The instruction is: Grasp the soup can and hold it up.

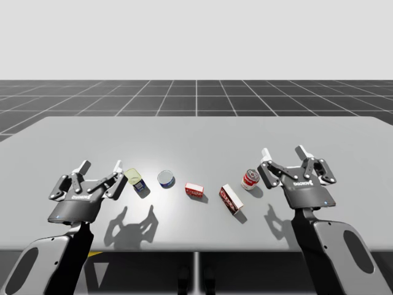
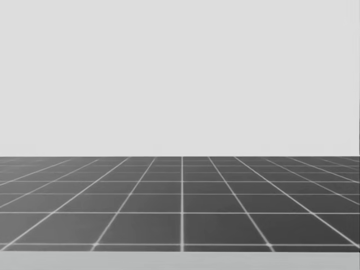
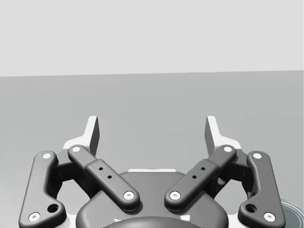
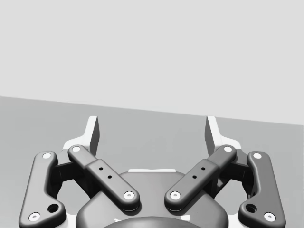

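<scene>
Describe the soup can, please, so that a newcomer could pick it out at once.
On the grey table, five small things lie in a row. The soup can is the rightmost, beside my right gripper. Unlike the red box next to it, it is round, a red-and-white can.

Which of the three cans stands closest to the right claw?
The red-and-white can, just beside the right claw; the blue can and the yellow-and-blue can sit further over, toward the left claw.
</scene>
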`<state>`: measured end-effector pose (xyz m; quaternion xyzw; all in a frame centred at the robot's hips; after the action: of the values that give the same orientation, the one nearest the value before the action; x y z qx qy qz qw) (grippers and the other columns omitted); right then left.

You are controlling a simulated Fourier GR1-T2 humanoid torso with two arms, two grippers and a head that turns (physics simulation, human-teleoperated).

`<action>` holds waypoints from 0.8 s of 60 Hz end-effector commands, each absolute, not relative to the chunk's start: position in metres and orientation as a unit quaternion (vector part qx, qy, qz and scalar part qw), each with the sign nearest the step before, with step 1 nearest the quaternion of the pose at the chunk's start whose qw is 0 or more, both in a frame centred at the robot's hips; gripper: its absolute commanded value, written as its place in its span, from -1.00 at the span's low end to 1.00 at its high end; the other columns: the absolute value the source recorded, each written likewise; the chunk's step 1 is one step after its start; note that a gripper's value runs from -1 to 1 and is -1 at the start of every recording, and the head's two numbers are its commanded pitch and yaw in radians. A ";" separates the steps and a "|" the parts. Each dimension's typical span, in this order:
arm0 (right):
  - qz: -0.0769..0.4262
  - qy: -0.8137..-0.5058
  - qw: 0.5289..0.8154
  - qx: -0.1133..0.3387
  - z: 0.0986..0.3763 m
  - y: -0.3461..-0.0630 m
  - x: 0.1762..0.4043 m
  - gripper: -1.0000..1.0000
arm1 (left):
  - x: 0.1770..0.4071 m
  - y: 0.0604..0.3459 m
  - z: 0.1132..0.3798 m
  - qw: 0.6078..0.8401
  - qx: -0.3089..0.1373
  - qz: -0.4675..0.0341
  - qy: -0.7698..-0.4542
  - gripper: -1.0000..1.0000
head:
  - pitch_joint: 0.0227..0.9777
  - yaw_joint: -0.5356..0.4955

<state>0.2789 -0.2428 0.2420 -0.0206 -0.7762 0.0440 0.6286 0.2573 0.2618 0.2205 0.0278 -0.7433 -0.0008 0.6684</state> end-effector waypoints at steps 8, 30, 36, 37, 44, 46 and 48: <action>0.035 -0.777 0.629 -0.011 0.242 -0.244 0.280 -1.00 | 0.257 0.262 0.220 0.668 0.030 -0.001 -0.744 -1.00 | -0.81 0.05; 0.049 -0.770 0.636 -0.014 0.238 -0.244 0.284 -1.00 | 0.258 0.263 0.219 0.667 0.038 -0.004 -0.744 -1.00 | -0.06 0.07; 0.051 -0.769 0.636 -0.015 0.237 -0.244 0.285 -1.00 | 0.258 0.263 0.218 0.667 0.040 -0.005 -0.744 -1.00 | 0.10 0.03; 0.050 -0.770 0.636 -0.025 0.237 -0.244 0.286 -1.00 | 0.259 0.263 0.218 0.667 0.041 -0.006 -0.744 -1.00 | 0.15 -0.01; 0.051 -0.769 0.636 -0.031 0.236 -0.244 0.286 -1.00 | 0.259 0.262 0.218 0.664 0.045 -0.013 -0.746 -1.00 | 0.28 -0.16; 0.051 -0.769 0.636 -0.032 0.236 -0.243 0.286 -1.00 | 0.259 0.262 0.218 0.664 0.045 -0.014 -0.746 -1.00 | 0.32 -0.22; 0.051 -0.769 0.636 -0.032 0.236 -0.244 0.286 -1.00 | 0.259 0.262 0.218 0.664 0.045 -0.015 -0.746 -1.00 | 0.35 -0.26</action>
<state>0.2855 -0.2433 0.2370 -0.0261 -0.7694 0.0502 0.6362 0.2586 0.2626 0.2180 0.0424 -0.7454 -0.0100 0.6652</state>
